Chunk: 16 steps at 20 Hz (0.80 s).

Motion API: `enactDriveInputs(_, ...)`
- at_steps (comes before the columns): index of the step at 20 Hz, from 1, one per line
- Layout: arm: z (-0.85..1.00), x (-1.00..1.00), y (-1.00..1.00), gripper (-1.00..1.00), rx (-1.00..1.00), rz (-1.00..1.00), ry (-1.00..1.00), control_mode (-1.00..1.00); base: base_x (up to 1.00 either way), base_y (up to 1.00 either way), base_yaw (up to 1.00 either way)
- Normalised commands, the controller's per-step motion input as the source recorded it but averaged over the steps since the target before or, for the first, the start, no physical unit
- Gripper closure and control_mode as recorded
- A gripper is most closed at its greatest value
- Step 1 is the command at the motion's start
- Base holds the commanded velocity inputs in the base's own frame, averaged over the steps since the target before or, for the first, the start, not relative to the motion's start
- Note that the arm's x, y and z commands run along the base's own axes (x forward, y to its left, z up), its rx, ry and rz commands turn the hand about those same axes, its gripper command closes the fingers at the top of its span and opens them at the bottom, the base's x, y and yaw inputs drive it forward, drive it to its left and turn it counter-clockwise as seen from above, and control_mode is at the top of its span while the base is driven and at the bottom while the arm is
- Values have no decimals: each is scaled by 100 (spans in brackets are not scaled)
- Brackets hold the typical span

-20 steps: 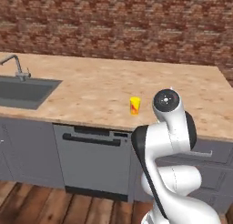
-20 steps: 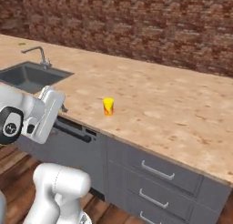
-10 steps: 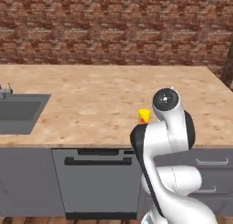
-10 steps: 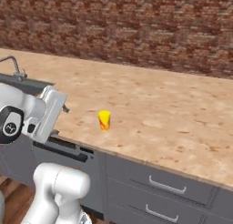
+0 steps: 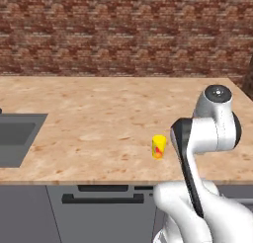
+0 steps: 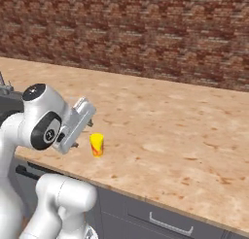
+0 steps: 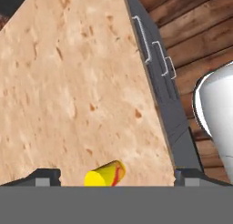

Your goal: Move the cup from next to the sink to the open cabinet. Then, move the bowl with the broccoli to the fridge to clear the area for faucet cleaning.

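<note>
The small bright-yellow tumbler-shaped cup (image 5: 158,146) with a red-orange mark on its side stands upright on the speckled beige stone-look desk (image 5: 99,118), close to the desk's front edge. In the left base view it sits at about five o'clock of the desk's middle, with the dark grey recessed sink (image 5: 17,138) well apart at nine o'clock. It looks light, rigid and smooth-walled, so it should lift easily but could tip or skid if nudged from one side; I would take it across the middle of its side wall, below the rim.

The robot's two dark fingers (image 7: 45,176) stand wide apart with nothing between them; in the hand view the cup lies at six o'clock, between and just beyond them, not touched. In the right base view the gripper (image 6: 89,119) hangs near the cup, at about eleven o'clock from it.

Room is generous: bare desk lies all round the cup and the red-brown brick wall (image 6: 146,34) is well back at twelve o'clock. The front edge is the hazard; below it are grey drawer fronts with silver handles (image 6: 168,222).
</note>
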Motion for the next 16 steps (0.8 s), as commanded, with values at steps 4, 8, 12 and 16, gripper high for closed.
enactDriveInputs(4, -32, 4, -87, -100, 70, 17, 40, -100, 0, 0, 0)
enactDriveInputs(8, -66, 0, -67, -100, 69, 31, 25, -100, 0, 0, 0)
enactDriveInputs(12, -57, 4, -23, -100, 54, 26, -3, -100, 0, 0, 0)
enactDriveInputs(16, -52, 24, 0, -100, 43, 5, -25, -100, 0, 0, 0)
